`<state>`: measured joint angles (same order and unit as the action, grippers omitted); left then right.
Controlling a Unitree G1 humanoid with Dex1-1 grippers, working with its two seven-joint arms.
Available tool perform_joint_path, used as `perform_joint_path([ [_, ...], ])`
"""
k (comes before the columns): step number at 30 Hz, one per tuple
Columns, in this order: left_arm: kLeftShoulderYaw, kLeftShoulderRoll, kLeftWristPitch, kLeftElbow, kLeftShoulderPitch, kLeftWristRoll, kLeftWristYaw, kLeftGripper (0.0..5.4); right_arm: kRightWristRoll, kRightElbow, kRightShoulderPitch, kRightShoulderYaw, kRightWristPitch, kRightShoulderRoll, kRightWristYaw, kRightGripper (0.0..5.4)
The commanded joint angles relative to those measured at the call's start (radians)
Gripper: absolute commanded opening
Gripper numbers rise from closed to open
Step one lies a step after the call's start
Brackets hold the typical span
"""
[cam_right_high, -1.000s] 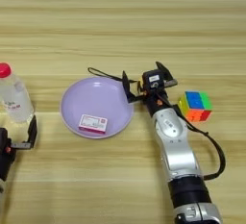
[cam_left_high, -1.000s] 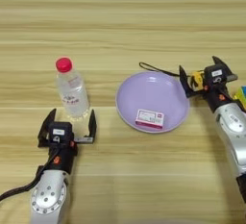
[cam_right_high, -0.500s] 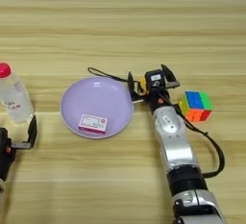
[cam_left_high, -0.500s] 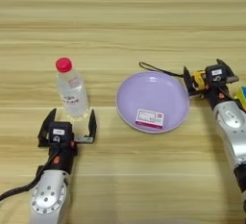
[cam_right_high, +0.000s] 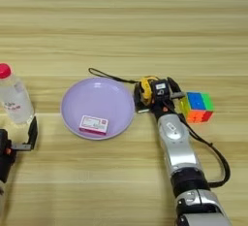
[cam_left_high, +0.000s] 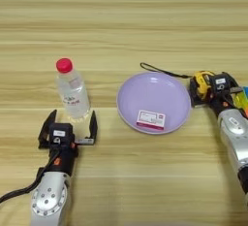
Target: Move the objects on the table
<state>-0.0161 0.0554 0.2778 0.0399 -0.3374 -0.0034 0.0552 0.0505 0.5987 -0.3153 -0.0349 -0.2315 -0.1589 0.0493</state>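
Note:
A yellow-and-black tape measure [cam_left_high: 202,85] lies just right of the round lavender plate [cam_left_high: 160,93]. Its black strap [cam_left_high: 160,70] trails left along the plate's far rim. My right gripper [cam_left_high: 213,89] is open and straddles the tape measure, one finger on each side of it. A small white box with a pink-red band [cam_left_high: 150,120] lies on the near part of the plate. My left gripper [cam_left_high: 70,127] rests open at the near left, just in front of a bottle, holding nothing.
A clear plastic bottle with a red cap [cam_left_high: 71,91] stands upright left of the plate. A multicoloured cube [cam_right_high: 196,106] sits close to the right of my right gripper. The light wooden table [cam_left_high: 121,21] stretches away behind everything.
My right gripper has slid a little nearer and settled lower around the tape measure, its fingers still fully open. The tape measure, plate, box, bottle and left arm have stayed put.

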Motion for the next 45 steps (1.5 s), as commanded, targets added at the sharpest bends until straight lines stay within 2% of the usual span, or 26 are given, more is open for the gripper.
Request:
perform_joint_path([
  [1,-0.002,0.004,-0.017,0.009,-0.006,0.008,0.003,5.40,-0.001,0.042,-0.033,-0.008,-0.018,-0.006,-0.002,5.37],
  [19,-0.001,0.005,-0.016,0.012,-0.011,0.007,0.004,5.40,-0.012,0.236,-0.129,-0.015,-0.043,0.000,0.005,5.37],
  [21,-0.001,0.004,-0.016,0.013,-0.011,0.007,0.004,5.40,-0.016,0.250,-0.134,-0.018,-0.041,0.001,0.010,5.22],
  [29,-0.002,0.003,-0.018,0.018,-0.015,0.008,0.003,5.40,-0.020,0.266,-0.134,-0.021,-0.037,0.002,0.018,4.35],
  [32,-0.002,0.003,-0.020,0.017,-0.013,0.007,0.003,5.40,-0.022,0.270,-0.137,-0.022,-0.036,0.001,0.021,4.20],
  [40,-0.003,0.002,-0.020,0.013,-0.009,0.008,0.002,5.40,-0.025,0.276,-0.146,-0.026,-0.036,0.001,0.025,4.15],
  [45,-0.005,-0.001,-0.020,0.014,-0.008,0.010,0.000,5.40,-0.038,0.241,-0.119,-0.033,-0.024,0.005,0.031,4.15],
])
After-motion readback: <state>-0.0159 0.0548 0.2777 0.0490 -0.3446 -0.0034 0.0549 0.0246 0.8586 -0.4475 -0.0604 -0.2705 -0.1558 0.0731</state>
